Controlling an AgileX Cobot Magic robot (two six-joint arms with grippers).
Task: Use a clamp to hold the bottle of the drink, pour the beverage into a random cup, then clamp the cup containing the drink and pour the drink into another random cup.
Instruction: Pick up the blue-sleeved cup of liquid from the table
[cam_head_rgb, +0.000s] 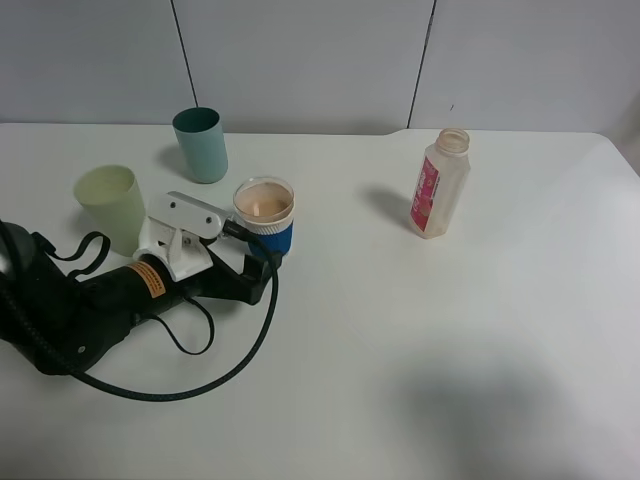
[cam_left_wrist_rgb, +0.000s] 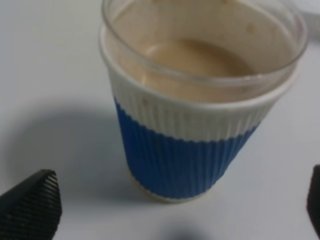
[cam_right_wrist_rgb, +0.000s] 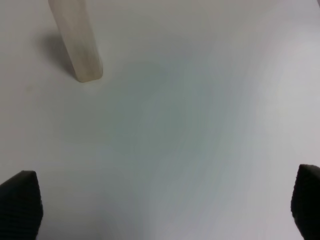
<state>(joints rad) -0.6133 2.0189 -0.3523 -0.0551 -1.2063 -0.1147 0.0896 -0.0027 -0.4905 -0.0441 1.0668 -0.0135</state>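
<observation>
Reaching low across the table (cam_head_rgb: 400, 340) with the left clamp (cam_head_rgb: 250, 255), nearest of all, and spreading its fingers (cam_left_wrist_rgb: 30, 207) wide: released, gripping nothing. Standing outside the fingers, back beside the wrist: pale yellow-green tumbler (cam_head_rgb: 112, 205), looking empty, probably waiting as the receiving cup. Standing beyond the fingertips and apart: teal tumbler (cam_head_rgb: 201, 145), seemingly taking no part for now. Sitting upright between the open fingers, touching neither as far as the wrist view is showing: blue-sleeved cup (cam_head_rgb: 266, 218), carrying the peach-tan beverage (cam_head_rgb: 263, 203) inside. Probably being lined up for a side grip on the ribbed sleeve, below the rim, for a steady tilt toward the tumbler. Standing upright well apart to the right, open-necked and looking nearly drained: bottle (cam_head_rgb: 438, 183), apparently finished with. Hanging above bare table with the right clamp (cam_right_wrist_rgb: 162, 207), fingers also released and empty, bottle staying ahead of the fingertips, off toward one of them.
</observation>
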